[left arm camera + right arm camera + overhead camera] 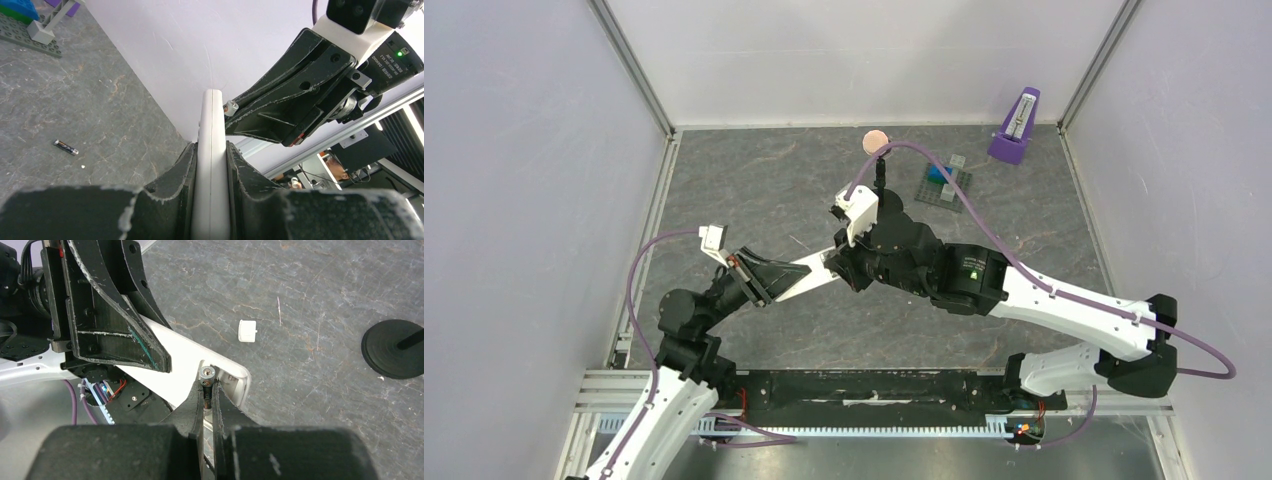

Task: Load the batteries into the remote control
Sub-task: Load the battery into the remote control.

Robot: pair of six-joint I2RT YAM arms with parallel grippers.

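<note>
With the left gripper (211, 148), clamps the white remote (211, 112) edge-on, long axis pointing out past the fingertips. With the right gripper (207, 390), pinches a dark battery (206, 374) lengthwise, silver tip forward, at the remote's end. Has a second battery (66, 147) flat on the table (110, 90), right of the left gripper.

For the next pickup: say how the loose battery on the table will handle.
The battery lies on its side, a thin cylinder: probably rolls if nudged. Small, so likely light. Low on the table, so maybe awkward to pinch.

White-and-black arms (1074, 305) carry purple cables (631, 290); black jaws look scuffed.
</note>
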